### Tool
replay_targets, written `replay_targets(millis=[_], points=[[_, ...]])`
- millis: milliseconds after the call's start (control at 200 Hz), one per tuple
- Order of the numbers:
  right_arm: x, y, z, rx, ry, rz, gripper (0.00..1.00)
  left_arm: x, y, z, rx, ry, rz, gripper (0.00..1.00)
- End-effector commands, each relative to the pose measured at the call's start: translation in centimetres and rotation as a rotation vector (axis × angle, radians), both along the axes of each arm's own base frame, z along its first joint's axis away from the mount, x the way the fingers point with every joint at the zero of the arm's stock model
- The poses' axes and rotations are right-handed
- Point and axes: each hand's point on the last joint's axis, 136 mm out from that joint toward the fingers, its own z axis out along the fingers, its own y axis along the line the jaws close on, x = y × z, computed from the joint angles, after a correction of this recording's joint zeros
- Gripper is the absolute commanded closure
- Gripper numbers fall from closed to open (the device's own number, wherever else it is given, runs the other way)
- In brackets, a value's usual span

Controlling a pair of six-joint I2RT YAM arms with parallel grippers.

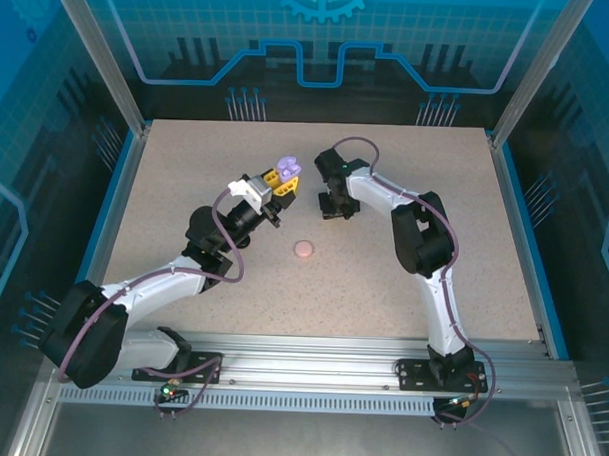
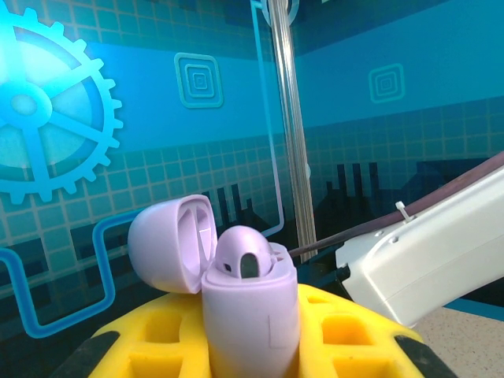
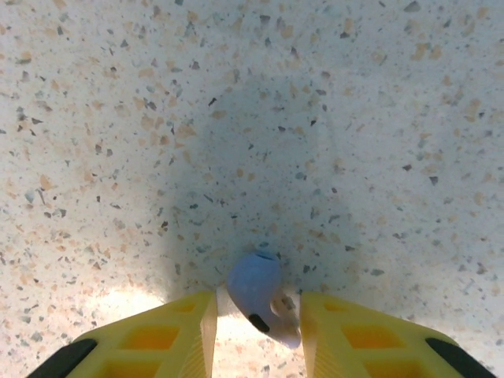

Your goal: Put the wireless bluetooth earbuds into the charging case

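Our left hand (image 1: pixel 279 181) clamps the purple charging case (image 2: pixel 250 311) upright, lid open, above the far middle of the table (image 1: pixel 433 283), so its sockets face up. Near it, our right hand (image 1: pixel 335 203), part closed, straddles a purple earbud (image 3: pixel 256 290) on the table, ready for seating.

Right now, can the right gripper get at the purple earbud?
Probably yes. The right gripper straddles the purple earbud, which sits between its yellow fingers over bare table, with nothing else near it. Whether the pads grip it, I cannot tell.
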Motion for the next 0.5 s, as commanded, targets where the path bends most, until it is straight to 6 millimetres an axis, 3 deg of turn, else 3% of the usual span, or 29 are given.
replay_targets(millis=[0,70,85,135,495], points=[[0.3,0.6,0.6,-0.018,-0.001,0.034,0.66,-0.6,0.4,2.4,-0.038,-0.049,0.0,1.0],[0.7,0.8,1.1,-0.025,-0.009,0.053,0.67,-0.6,0.4,2.3,-0.034,-0.048,0.0,1.0],[0.6,0.7,0.1,-0.038,0.009,0.057,0.67,-0.6,0.4,2.4,-0.035,-0.05,0.001,1.0],[0.6,0.6,-0.4,-0.055,0.021,0.07,0.67,-0.6,0.4,2.4,-0.032,-0.051,0.0,1.0],[0.2,-0.1,-1.7,-0.112,0.048,0.157,0.68,-0.6,0.3,2.7,-0.029,-0.055,0.001,1.0]])
